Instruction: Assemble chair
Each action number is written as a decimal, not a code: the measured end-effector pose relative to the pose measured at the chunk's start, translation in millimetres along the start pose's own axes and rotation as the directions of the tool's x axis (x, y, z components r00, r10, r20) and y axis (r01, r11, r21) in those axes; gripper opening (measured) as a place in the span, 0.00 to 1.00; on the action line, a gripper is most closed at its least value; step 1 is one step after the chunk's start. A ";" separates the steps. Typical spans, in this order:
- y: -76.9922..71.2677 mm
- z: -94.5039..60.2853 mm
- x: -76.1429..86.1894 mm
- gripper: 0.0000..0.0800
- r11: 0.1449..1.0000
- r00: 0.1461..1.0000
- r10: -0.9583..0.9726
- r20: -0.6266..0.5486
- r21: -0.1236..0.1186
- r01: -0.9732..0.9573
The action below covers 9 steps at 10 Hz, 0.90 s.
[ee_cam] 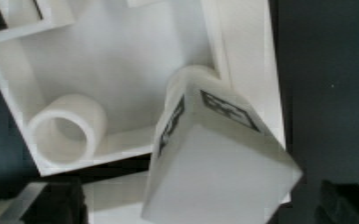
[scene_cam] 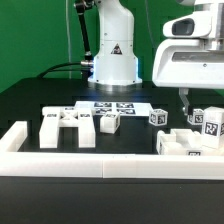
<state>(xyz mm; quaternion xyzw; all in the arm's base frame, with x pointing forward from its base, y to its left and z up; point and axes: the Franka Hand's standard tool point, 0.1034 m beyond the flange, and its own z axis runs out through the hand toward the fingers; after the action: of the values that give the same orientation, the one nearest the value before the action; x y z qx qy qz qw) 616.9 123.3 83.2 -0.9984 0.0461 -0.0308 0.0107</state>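
The chair is in loose white parts spread over the dark worktop (scene_cam: 30,100). At the lower right of the exterior view sits a small cluster: a flat slab (scene_cam: 178,143) with a tagged block (scene_cam: 208,123) standing on or against it, which reads as the sub-assembly being built. The wrist view looks down on this spot: a tagged bar (ee_cam: 220,150) leans tilted over a panel (ee_cam: 131,70) with a round socket (ee_cam: 60,135) in it, presumably where a peg or leg should seat. Whether the bar is seated I cannot tell.

The pincer (scene_cam: 187,100) hangs just above this cluster with its fingers apart and the top of the tagged bar between them; dark fingertips (ee_cam: 43,200) show at the lower edge of the wrist view, clear of the bar. That suggests the part is left to rest on its own.

Further out, an H-shaped piece (scene_cam: 68,125) and small tagged blocks (scene_cam: 110,121) wait at centre left, beside the marker board (scene_cam: 118,106). The white border rail (scene_cam: 90,165) along the front edge probably keeps parts from sliding off
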 end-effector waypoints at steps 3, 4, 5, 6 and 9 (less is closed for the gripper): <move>-9.0 0.5 -3.2 0.81 0.962 0.962 -0.274 0.001 -0.003 0.274; -10.2 0.6 -3.6 0.81 0.924 0.924 -0.382 0.001 -0.002 0.382; -9.4 0.6 -3.3 0.81 0.898 0.898 -0.441 0.001 -0.003 0.441; -8.3 0.4 -2.5 0.81 0.846 0.847 -0.532 0.001 -0.009 0.532; -5.1 0.5 -1.6 0.81 0.754 0.754 -0.657 0.008 -0.020 0.657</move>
<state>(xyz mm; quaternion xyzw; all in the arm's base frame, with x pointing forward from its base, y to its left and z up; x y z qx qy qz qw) 615.9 128.6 82.7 -0.9512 -0.3067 -0.0319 -0.0114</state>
